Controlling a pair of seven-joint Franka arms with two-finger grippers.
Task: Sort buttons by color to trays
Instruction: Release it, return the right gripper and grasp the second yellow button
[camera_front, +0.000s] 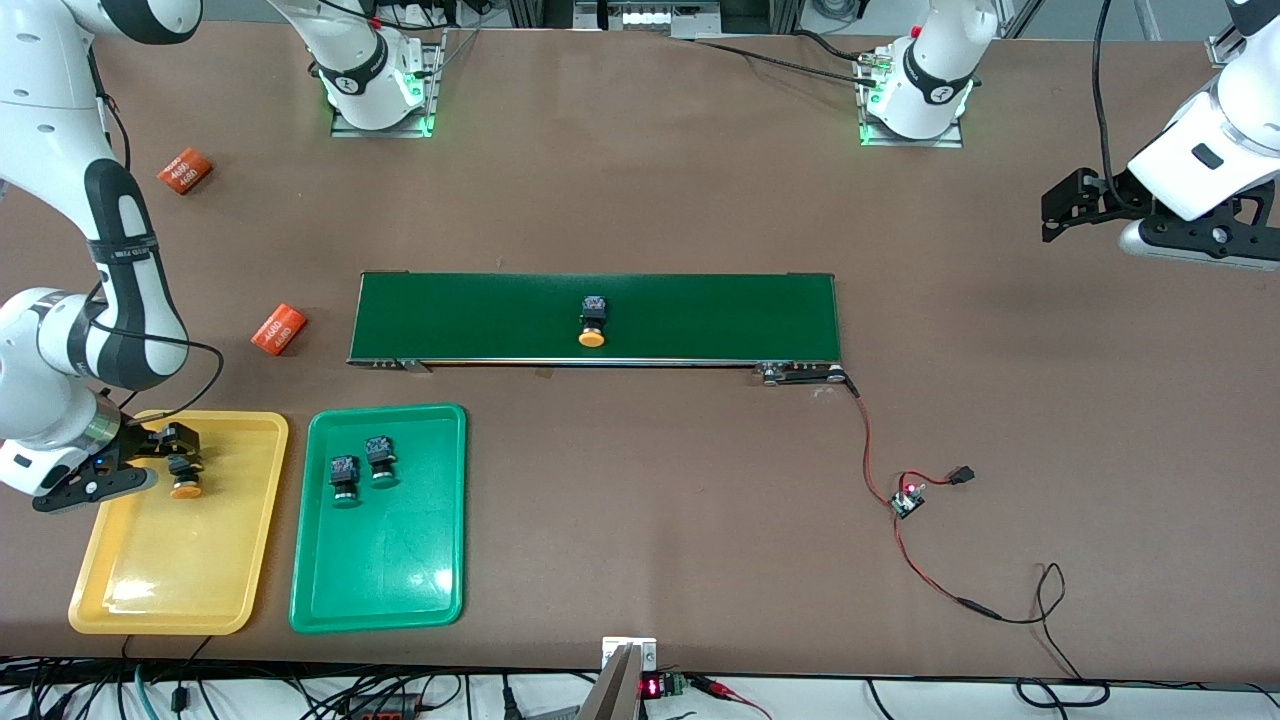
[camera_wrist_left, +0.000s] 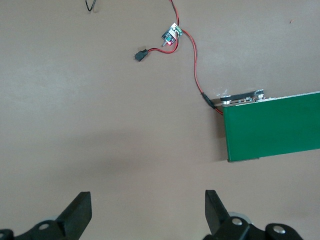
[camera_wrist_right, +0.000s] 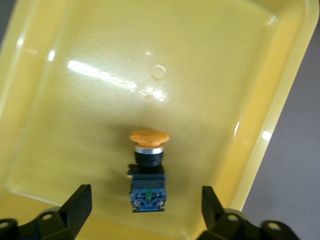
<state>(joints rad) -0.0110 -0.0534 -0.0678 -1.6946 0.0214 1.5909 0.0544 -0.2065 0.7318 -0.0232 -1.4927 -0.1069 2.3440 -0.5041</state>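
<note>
- The right gripper (camera_front: 165, 465) hangs low over the yellow tray (camera_front: 150, 590), at the tray end farthest from the front camera; its fingers (camera_wrist_right: 80, 202) stand wide apart and hold nothing.
- An orange-capped button (camera_wrist_right: 148, 172) lies on its side on the yellow tray floor, in the gap between those parted fingers and touching neither of them; in the front view it (camera_front: 186, 482) shows just under the gripper.
- The green tray (camera_front: 375, 590) sits beside the yellow tray, toward the left arm's end of the worktop (camera_front: 650, 520).
- Two green-capped buttons lie close together in the green tray's half farthest from the front camera: one (camera_front: 344, 480) slightly nearer the camera, the other (camera_front: 380, 460) just beside it.
- A second orange-capped button (camera_front: 593, 320) lies on the dark-green conveyor belt (camera_front: 700, 315), near the belt's middle, cap toward the front camera.
- The left gripper (camera_front: 1060, 215) waits in the air over bare worktop at the left arm's end, well apart from belt and trays; its fingers (camera_wrist_left: 80, 212) are spread wide and hold nothing.
- Two orange cylinders printed "4680" rest on the worktop toward the right arm's end: one (camera_front: 185, 170) farther from the camera, the other (camera_front: 278, 329) close to the belt's end.
- A small circuit board (camera_front: 908, 498) with red wires lies on the worktop, nearer the camera than the belt's motor end.
</note>
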